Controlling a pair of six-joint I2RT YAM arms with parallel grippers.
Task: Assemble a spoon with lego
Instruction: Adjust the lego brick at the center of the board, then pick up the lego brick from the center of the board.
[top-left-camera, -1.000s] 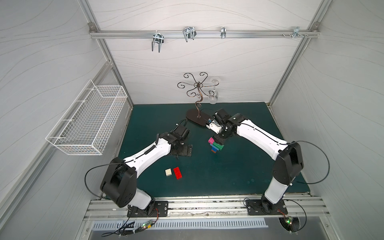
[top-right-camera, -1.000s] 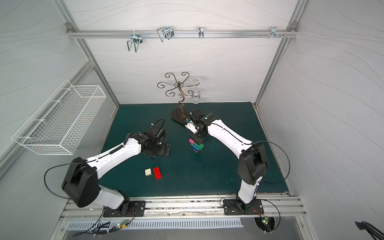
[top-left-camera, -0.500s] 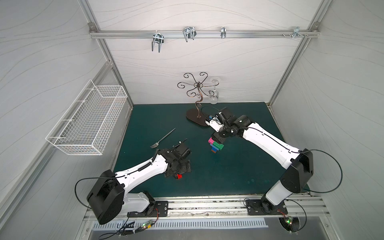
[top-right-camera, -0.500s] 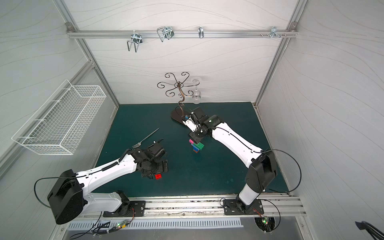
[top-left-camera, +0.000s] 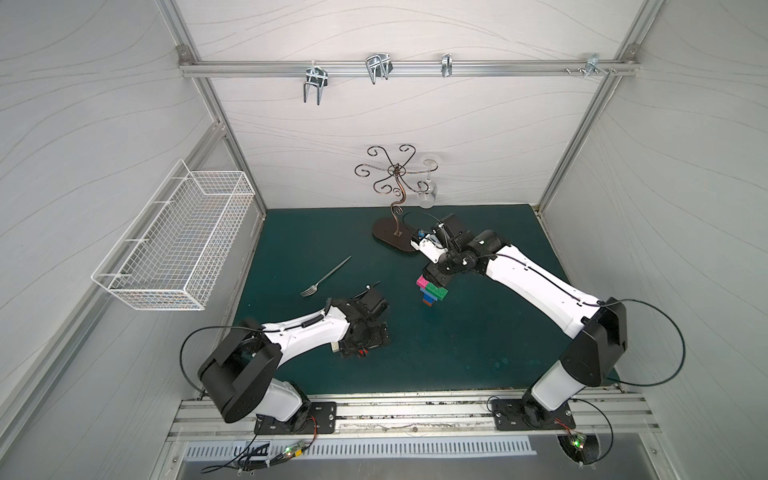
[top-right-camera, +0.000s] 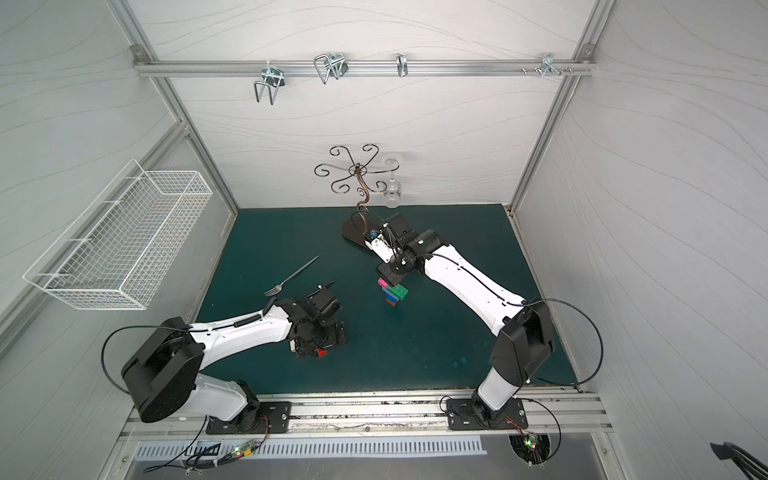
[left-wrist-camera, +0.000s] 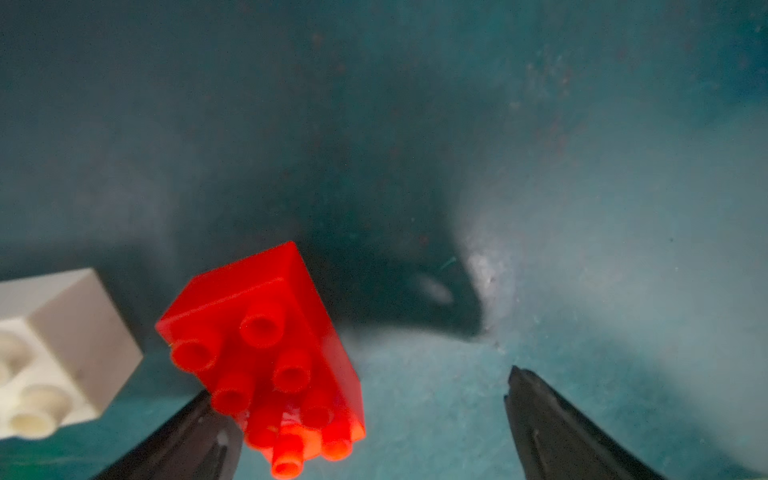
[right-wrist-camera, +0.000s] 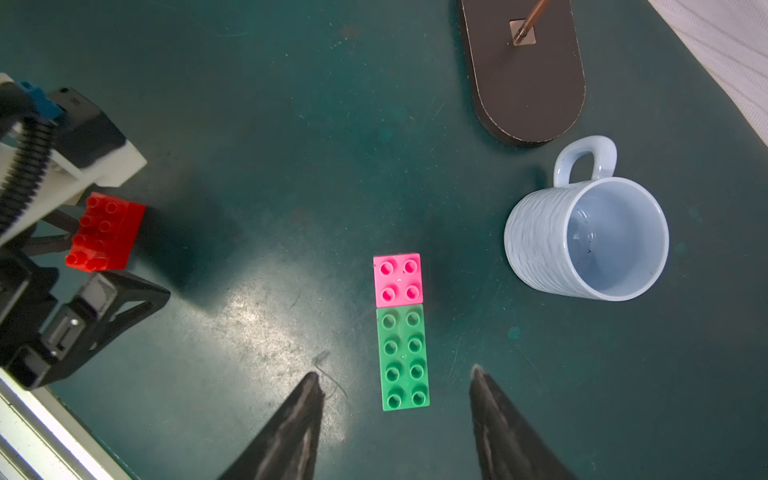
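Observation:
The partly built spoon (top-left-camera: 432, 291) stands on the green mat as a small brick stack, also seen in a top view (top-right-camera: 393, 293). From above, its pink brick (right-wrist-camera: 397, 279) and long green brick (right-wrist-camera: 403, 357) lie end to end. My right gripper (right-wrist-camera: 395, 372) hovers open over the green brick's end, touching nothing. My left gripper (left-wrist-camera: 360, 384) is open wide and low on the mat near the front. A red brick (left-wrist-camera: 266, 345) lies between its fingers, close against one of them. A white brick (left-wrist-camera: 62, 349) sits just outside that finger.
A silver fork (top-left-camera: 326, 276) lies on the mat behind the left arm. A light blue mug (right-wrist-camera: 590, 241) stands beside the stack, next to the dark base of a metal stand (top-left-camera: 392, 239). A wire basket (top-left-camera: 178, 245) hangs on the left wall.
My left arm swung from mid-mat toward the front and lowered its open gripper around the red brick. The right gripper stayed over the stack.

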